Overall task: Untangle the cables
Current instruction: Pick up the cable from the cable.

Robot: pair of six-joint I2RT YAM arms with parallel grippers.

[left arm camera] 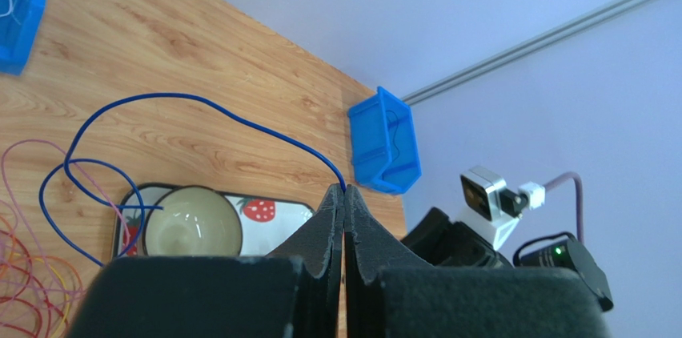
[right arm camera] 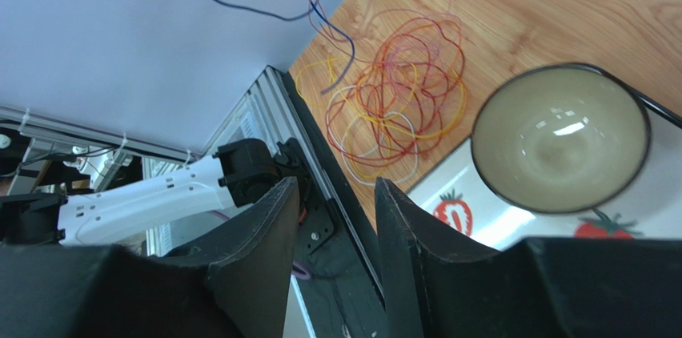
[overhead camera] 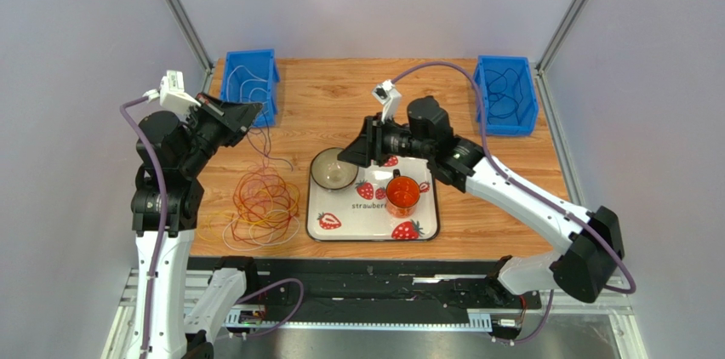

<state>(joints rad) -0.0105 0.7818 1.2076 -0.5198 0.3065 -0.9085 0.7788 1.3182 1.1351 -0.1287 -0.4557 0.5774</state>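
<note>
On the left of the desk (overhead camera: 340, 91), our left gripper (left arm camera: 344, 192) is clenched on one end of a blue cable (left arm camera: 200, 106) that curls away in loops.
Left to right we see a blue bin (overhead camera: 226, 87) with pale wires (overhead camera: 251, 87) inside, the cables (overhead camera: 264, 202) heaped in a loose yellow, orange and red tangle just beside a strawberry tray (overhead camera: 425, 230), a bowl (overhead camera: 333, 168) on that tray, and our right gripper (right arm camera: 334, 194) poised near the bowl, jaws parted, grasping nothing.
</note>
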